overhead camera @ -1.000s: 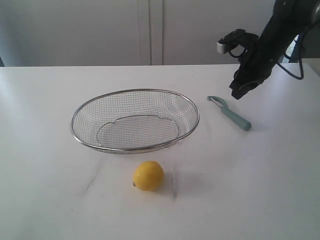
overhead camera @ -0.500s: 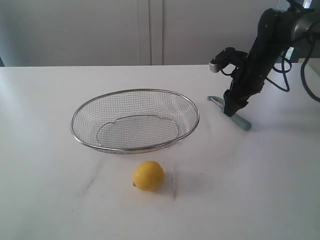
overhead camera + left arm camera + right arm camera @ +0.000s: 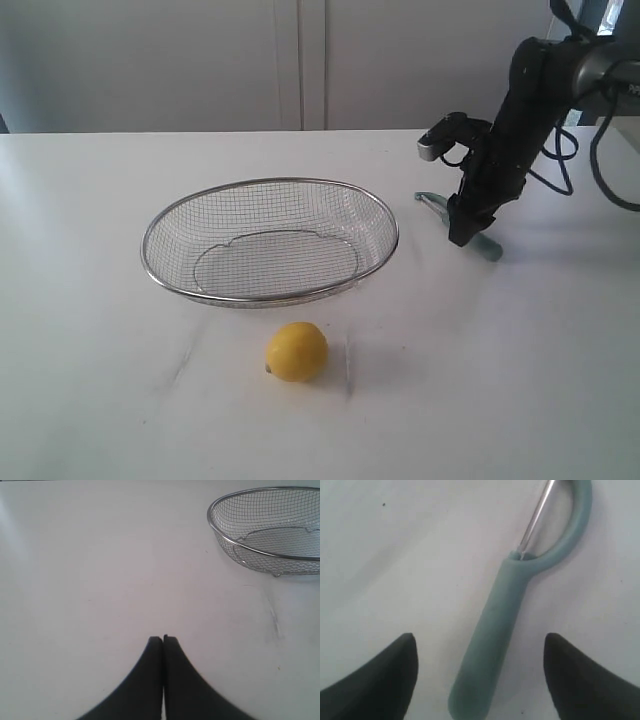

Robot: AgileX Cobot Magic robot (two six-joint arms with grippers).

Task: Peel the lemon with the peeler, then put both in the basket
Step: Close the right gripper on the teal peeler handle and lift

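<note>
The yellow lemon (image 3: 297, 351) rests on the white table in front of the wire-mesh basket (image 3: 270, 183), which also shows in the left wrist view as a basket (image 3: 218, 529) off to one side. The teal-handled peeler (image 3: 489, 246) lies flat to the right of the basket. My right gripper (image 3: 464, 232) is down over the peeler's handle, open. In the right wrist view the peeler (image 3: 496, 625) lies between the spread fingers of my right gripper (image 3: 479, 652), untouched. My left gripper (image 3: 163, 639) is shut and empty over bare table; it is outside the exterior view.
The white table (image 3: 100, 300) stretches wide on all sides of the basket. A pale cabinet wall (image 3: 300, 60) stands behind the far edge. Cables (image 3: 560, 160) hang from the right arm near the table's right end.
My right gripper has come down and leftward from above the table onto the peeler's handle. Lemon, basket and peeler have stayed where they were.
</note>
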